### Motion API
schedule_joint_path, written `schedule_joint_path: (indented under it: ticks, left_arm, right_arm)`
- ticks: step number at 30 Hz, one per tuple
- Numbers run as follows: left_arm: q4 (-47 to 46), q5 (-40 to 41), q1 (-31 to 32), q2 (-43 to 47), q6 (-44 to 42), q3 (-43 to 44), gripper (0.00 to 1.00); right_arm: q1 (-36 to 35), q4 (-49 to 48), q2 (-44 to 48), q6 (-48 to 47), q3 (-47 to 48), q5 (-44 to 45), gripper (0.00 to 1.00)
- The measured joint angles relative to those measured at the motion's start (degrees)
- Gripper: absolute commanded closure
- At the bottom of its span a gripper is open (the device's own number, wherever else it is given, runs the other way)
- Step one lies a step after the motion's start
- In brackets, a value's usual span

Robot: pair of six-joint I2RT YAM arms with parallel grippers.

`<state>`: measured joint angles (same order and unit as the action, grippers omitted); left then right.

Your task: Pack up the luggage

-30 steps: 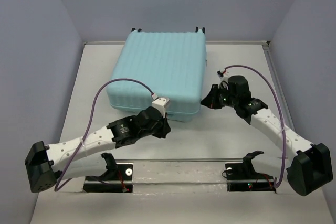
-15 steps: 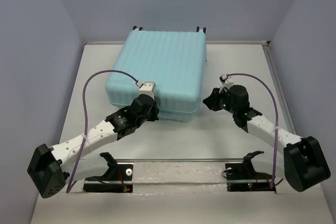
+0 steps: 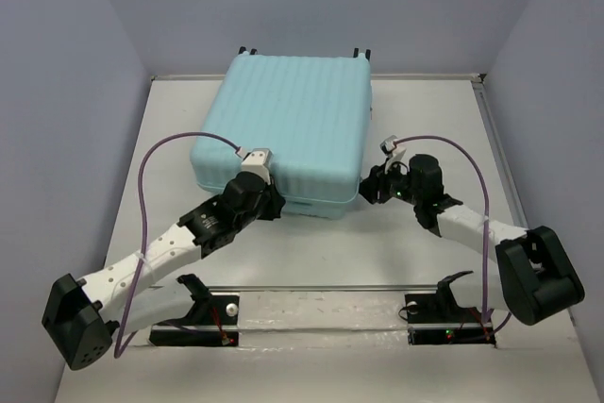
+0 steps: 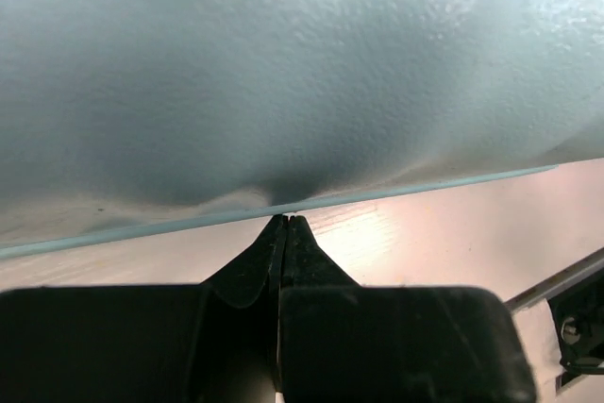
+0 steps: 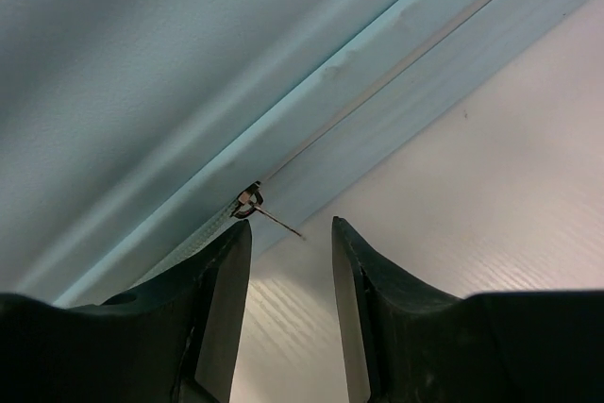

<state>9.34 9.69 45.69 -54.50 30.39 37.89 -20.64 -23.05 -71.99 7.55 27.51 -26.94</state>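
Observation:
The luggage [image 3: 293, 120] lies flat and closed on the table, ribbed aqua shell up. My left gripper [image 3: 273, 204] is shut with nothing between its fingers, and its tips [image 4: 286, 220] touch the lower lip of the luggage's [image 4: 283, 63] near side. My right gripper [image 3: 369, 188] stands open at the near right corner. In the right wrist view a small metal zipper slider [image 5: 247, 201] with a thin pull sits on the luggage's [image 5: 189, 63] seam, just off the left fingertip of the right gripper [image 5: 291, 225]. The pull reaches between those fingertips.
Two black wheels [image 3: 247, 51] [image 3: 359, 51] stick out at the luggage's far edge. A metal rail [image 3: 321, 288] with two black mounts runs across the near edge of the white table [image 3: 425, 120]. Grey walls close in on both sides.
The right gripper has opened and edged closer to the luggage's near right corner. The left arm, still shut, has moved left and in against the luggage's near side.

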Motion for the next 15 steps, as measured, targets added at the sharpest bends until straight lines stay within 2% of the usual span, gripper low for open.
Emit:
schedule_joint_path:
  ticks: [5,9,11,13,15]
  left_arm:
    - [-2.5,-2.9,1.2,0.1,-0.1,-1.1,0.94]
    - [-4.5,-4.0,4.8,-1.0,-0.6,-1.1,0.94]
    - [-5.3,-4.3,7.3,-3.1,-1.0,-1.0,0.94]
    - [-5.7,-4.6,8.6,-5.2,-1.2,-0.7,0.94]
    - [-6.5,-4.7,9.6,-7.5,-1.2,-0.4,0.94]
  right_arm:
    - [0.3,-1.9,-1.9,-3.1,0.2,-1.2,0.59]
    - [1.2,-4.7,-1.9,-4.7,0.2,-2.4,0.60]
    - [1.7,-5.3,-1.9,-5.1,0.1,-3.2,0.70]
    - [2.1,-5.9,-2.2,-5.5,0.1,-4.2,0.73]
    - [2.3,-7.4,-3.3,-5.6,0.1,-5.2,0.86]
